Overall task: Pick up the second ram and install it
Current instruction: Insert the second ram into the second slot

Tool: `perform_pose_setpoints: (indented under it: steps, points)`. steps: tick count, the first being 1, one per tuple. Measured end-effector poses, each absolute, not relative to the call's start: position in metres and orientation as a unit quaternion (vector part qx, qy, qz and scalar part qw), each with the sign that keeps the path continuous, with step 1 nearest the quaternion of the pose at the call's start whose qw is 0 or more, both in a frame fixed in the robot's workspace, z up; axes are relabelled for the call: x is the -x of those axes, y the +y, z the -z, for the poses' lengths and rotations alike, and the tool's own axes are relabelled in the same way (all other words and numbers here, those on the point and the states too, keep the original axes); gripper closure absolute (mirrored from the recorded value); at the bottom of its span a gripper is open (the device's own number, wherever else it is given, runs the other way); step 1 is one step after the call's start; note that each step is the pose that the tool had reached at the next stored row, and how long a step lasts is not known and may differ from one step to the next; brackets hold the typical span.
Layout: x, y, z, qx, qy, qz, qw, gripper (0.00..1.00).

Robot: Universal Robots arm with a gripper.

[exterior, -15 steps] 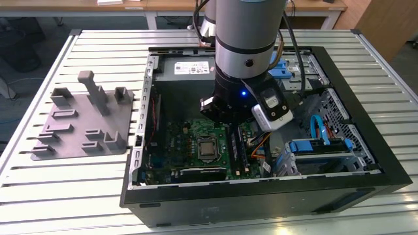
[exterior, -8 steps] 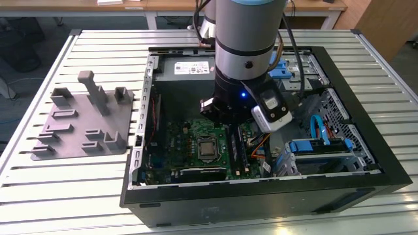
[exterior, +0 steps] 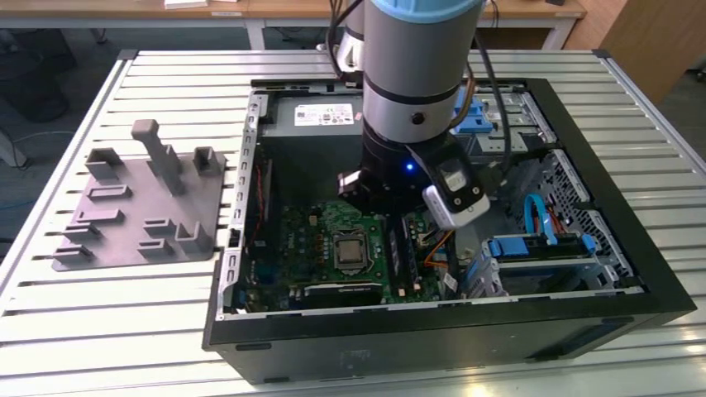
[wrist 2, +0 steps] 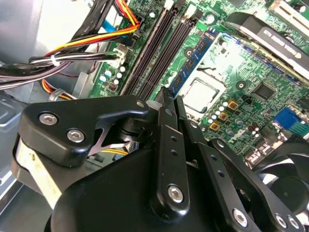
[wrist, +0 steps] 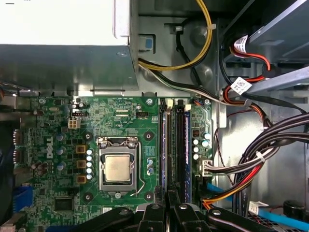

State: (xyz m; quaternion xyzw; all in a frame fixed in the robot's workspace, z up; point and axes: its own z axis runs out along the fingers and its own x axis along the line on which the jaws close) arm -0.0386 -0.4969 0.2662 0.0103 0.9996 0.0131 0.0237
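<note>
Hovering over the slots (wrist: 176, 140), our fingers (wrist 2: 170, 99) look pressed together on the second ram (wrist 2: 192, 60), which needs seating squarely.

Even overhead room light brightens the slatted table (exterior: 66, 331), while the open case (exterior: 441, 331) is dim inside. In the second wrist view, glare whitens the green board (wrist 2: 227, 58) toward one o'clock, and the nearby black linkage (wrist 2: 145, 193) looks soft.

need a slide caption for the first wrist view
Gripper poised over the motherboard's memory slots, beside the silver CPU socket, inside an open computer case.
</note>
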Motion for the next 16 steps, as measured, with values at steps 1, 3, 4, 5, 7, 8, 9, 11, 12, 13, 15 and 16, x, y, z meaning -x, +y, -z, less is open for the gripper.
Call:
perform_pose_setpoints:
  steps: [1, 3, 4, 5, 7, 8, 9, 11, 12, 13, 15, 16]
  points:
    - [0.0386, -0.4969, -0.2655, -0.010, 1.000, -0.013, 0.024, 0.86]
    - [0.0385, -0.4969, -0.2642, -0.010, 1.000, -0.013, 0.024, 0.86]
    - [0.0385, -0.4969, -0.2637, -0.010, 1.000, -0.013, 0.024, 0.86]
    - [0.0385, -0.4969, -0.2633, -0.010, 1.000, -0.013, 0.024, 0.86]
    - [0.0384, -0.4969, -0.2625, -0.010, 1.000, -0.013, 0.024, 0.86]
    - [0.0384, -0.4969, -0.2621, -0.010, 1.000, -0.013, 0.024, 0.86]
    - [0.0384, -0.4969, -0.2618, -0.010, 1.000, -0.013, 0.024, 0.86]
    - [0.0384, -0.4969, -0.2610, -0.010, 1.000, -0.013, 0.024, 0.86]
    - [0.0384, -0.4969, -0.2607, -0.010, 1.000, -0.013, 0.024, 0.86]
    - [0.0384, -0.4969, -0.2604, -0.010, 1.000, -0.013, 0.024, 0.86]
    - [0.0384, -0.4969, -0.2599, -0.010, 1.000, -0.013, 0.024, 0.86]
    - [0.0384, -0.4969, -0.2595, -0.010, 1.000, -0.013, 0.024, 0.86]
